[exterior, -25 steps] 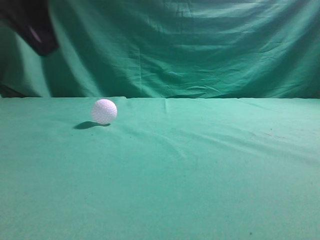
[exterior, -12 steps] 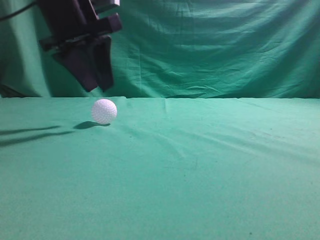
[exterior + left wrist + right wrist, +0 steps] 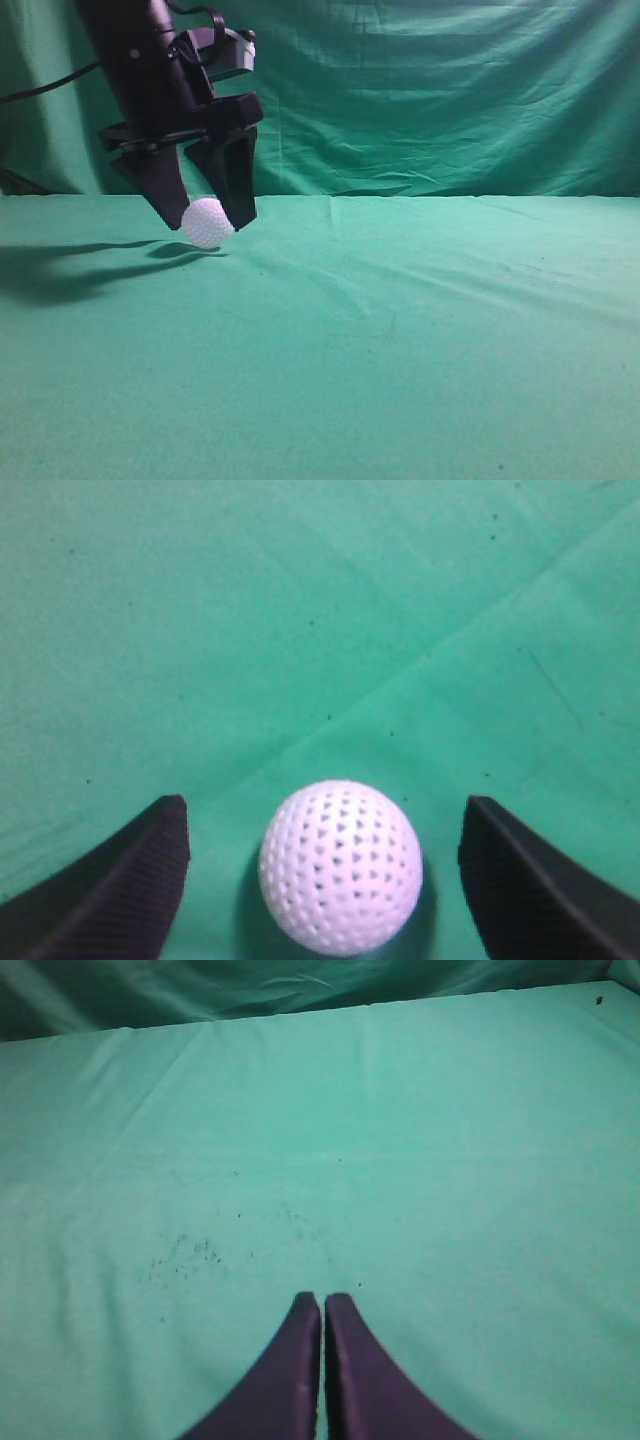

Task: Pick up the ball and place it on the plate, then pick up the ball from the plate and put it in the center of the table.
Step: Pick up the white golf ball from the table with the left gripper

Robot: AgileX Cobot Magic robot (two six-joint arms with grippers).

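Observation:
A white dimpled ball [image 3: 207, 223] rests on the green cloth at the left of the exterior view. My left gripper [image 3: 207, 215] is open and hangs right over it, one black finger on each side. In the left wrist view the ball [image 3: 340, 867] lies between the two fingers of the left gripper [image 3: 325, 825], with a gap on both sides. My right gripper [image 3: 323, 1302] is shut and empty over bare cloth; it is out of the exterior view. No plate shows in any view.
A green cloth [image 3: 400, 320] covers the table and hangs as a backdrop behind it. The table's back edge runs across the exterior view at about ball height. Small dark specks [image 3: 185, 1255] mark the cloth near the right gripper.
My left arm has come in from the upper left and dropped down; its open fingers now straddle the ball. The ball has not moved.

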